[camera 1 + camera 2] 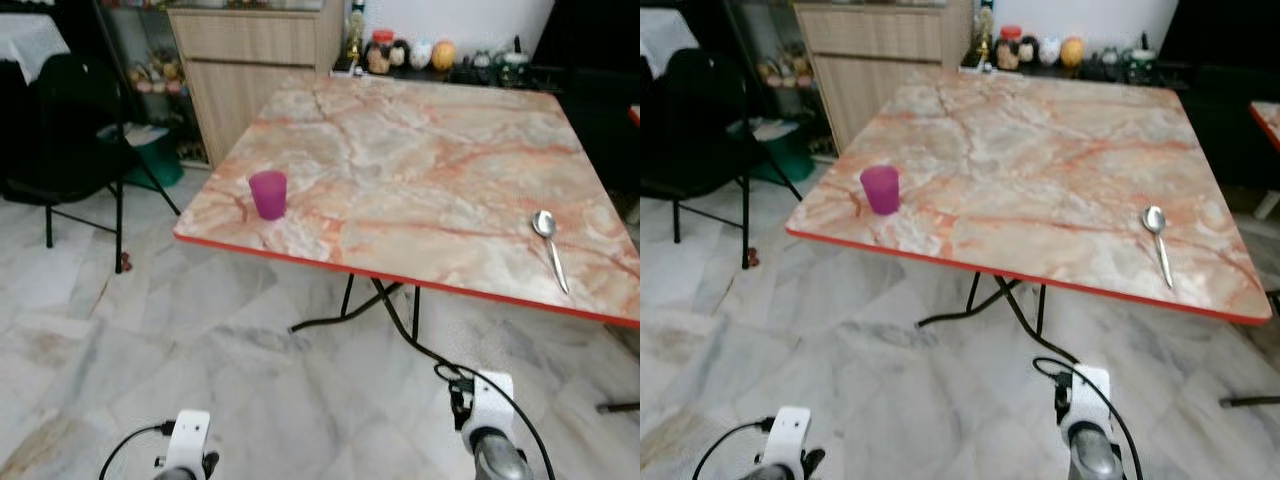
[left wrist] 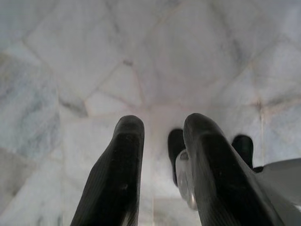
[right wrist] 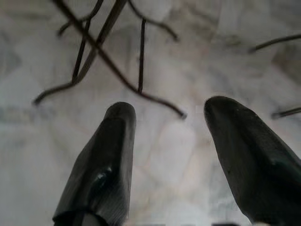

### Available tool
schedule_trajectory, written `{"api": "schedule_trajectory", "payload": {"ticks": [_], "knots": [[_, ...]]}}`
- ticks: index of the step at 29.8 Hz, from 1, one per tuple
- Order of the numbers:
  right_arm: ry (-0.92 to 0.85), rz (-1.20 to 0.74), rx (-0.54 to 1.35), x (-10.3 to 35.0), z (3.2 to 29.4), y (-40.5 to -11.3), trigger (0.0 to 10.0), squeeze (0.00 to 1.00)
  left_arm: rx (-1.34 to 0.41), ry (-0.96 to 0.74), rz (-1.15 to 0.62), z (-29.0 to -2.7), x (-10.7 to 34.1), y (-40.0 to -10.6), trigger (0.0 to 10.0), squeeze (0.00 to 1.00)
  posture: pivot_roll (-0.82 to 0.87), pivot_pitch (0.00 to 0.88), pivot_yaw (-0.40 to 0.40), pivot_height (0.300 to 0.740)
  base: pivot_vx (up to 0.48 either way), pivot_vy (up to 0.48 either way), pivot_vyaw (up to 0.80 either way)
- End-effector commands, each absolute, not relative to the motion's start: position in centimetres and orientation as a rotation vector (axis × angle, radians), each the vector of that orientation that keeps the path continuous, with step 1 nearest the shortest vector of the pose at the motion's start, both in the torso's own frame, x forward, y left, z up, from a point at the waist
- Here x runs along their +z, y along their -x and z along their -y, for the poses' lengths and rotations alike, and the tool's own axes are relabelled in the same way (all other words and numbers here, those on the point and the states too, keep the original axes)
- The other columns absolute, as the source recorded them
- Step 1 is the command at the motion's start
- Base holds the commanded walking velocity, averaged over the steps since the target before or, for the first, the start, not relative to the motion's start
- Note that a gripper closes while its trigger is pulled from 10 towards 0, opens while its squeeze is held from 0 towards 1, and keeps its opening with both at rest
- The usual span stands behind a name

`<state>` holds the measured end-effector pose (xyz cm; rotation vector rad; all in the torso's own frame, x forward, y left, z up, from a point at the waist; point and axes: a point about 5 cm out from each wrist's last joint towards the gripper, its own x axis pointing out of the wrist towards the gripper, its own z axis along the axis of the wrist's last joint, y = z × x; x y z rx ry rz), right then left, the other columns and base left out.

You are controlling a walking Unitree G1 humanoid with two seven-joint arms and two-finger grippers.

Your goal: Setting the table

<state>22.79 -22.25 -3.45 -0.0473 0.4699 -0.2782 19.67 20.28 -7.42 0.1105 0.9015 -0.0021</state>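
We stood a little back from the square folding table (image 1: 430, 150) with its orange-veined marble-pattern top and red edge, which took up the centre and right of the head views. By our judgement the setting was only begun: two pieces lay on the top and nothing else of a place setting was out. The small translucent magenta plastic cup (image 1: 268, 193) stood upright near the table's front left corner, left of centre in the frame. We could not tell from this angle whether it held anything. The silver metal spoon (image 1: 549, 247) lay flat near the right edge, bowl toward the far side, well apart from the cup. Plates, other cutlery and a matching of cup to spoon were, we judged, still to come.

Along the far edge, at the top of the frame, a row of small jars and ornaments (image 1: 430, 55) sat on a dark ledge. A black folding chair (image 1: 70, 140) stood at the upper left beside a light wooden cabinet (image 1: 250, 70).

Our left gripper (image 2: 162, 169) hung over the pale marble floor tiles (image 1: 150, 340), fingers slightly parted and holding nothing. Our right gripper (image 3: 169, 160) hung likewise, fingers spread wider and empty, above the table's black metal legs (image 3: 108, 56).
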Motion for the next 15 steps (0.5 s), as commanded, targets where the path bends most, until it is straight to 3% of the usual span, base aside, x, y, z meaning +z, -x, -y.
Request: {"api": "schedule_trajectory", "payload": {"ticks": [1,15], "knots": [[0.066,-0.422,-0.316,-3.1,23.0,-22.1,10.0,0.0,-0.012,-0.137,-0.909,-20.4,-7.5,-19.6,10.0,0.0,0.01,0.0,-0.025,0.74,0.0,0.0,0.0],[0.164,-0.119,-0.273,2.8,22.0,-20.0,10.0,0.0,-0.006,-0.147,-0.893,-20.9,-7.2,-19.9,10.0,0.0,-0.01,0.0,-0.013,0.74,0.0,0.0,0.0]]}}
